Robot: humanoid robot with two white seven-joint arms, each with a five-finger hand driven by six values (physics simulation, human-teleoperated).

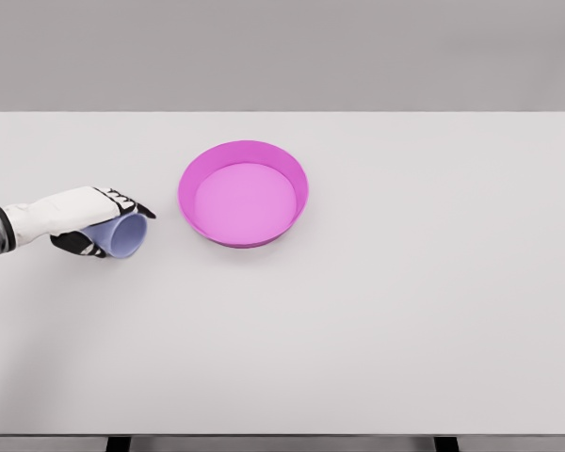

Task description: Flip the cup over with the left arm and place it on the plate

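The left robot hand (92, 218) comes in from the picture's left edge and its fingers are wrapped around the cup (121, 235), clamped on it from above and behind. The cup lies sideways in that grip, its long axis running roughly from nine o'clock to three o'clock, with the open mouth facing three o'clock, straight toward the plate (190, 179). So it is neither upside down nor upright at this moment (somewhere in the middle of the flip, by my reading). Whether the cup's lower side touches the table (405, 311) or hangs just above it, I cannot tell from this view.

Here is the relation that matters: the plate sits at about two o'clock from the cup, near it but clearly apart, a strip of bare table between the cup's rim and the plate's pink wall. The plate holds nothing. The mouth now points at the plate, so the wrist will likely need to roll on until the mouth faces up, and then carry the cup toward two o'clock, over the near wall and down onto the flat inside. Clipping that raised wall on the way looks like the main risk.

The right arm is not in the picture at all.
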